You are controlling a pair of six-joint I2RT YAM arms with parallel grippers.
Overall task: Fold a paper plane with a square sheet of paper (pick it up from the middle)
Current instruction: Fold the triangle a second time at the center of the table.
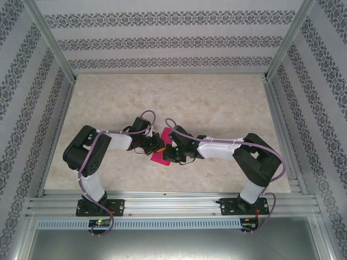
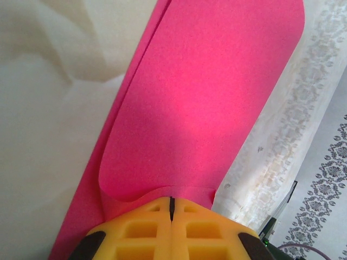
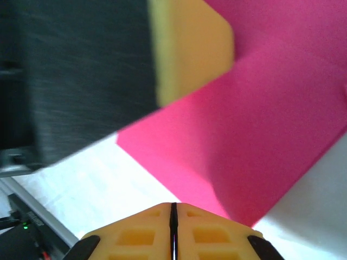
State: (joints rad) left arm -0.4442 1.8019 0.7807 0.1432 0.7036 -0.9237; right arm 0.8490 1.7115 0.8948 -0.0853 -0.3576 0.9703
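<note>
Walls papered in pale stripes with grey floral bands close in three sides of the scene, and a beige, marble-patterned tabletop fills the floor between them. A silver aluminium rail runs along the near edge and carries both bases. From it the white-and-black left arm and the matching right arm, each trailed by a purple cable, bend inward so that their wrists meet near the middle of the near half of the tabletop. Between those wrists sits the thin, plain magenta-pink sheet of paper, mostly covered by the arms from above. In the left wrist view the sheet of paper is doubled over, an upper flap with rounded corners lying over a lower layer that shows along its left side. It stretches away from the camera above the pale tabletop. The left pincer, with yellow waffle-ribbed fingers, is closed to a thin seam, and the near edge of the paper curls right at its tips, so it appears to be pinching the sheet. In the right wrist view the pink paper spreads across the upper right over the white surface, with a blurred yellow finger of the left pincer and its black body against it. The right pincer has its yellow fingers pressed together; a corner of the paper lies just beyond its tips, and no paper shows between its fingers.
</note>
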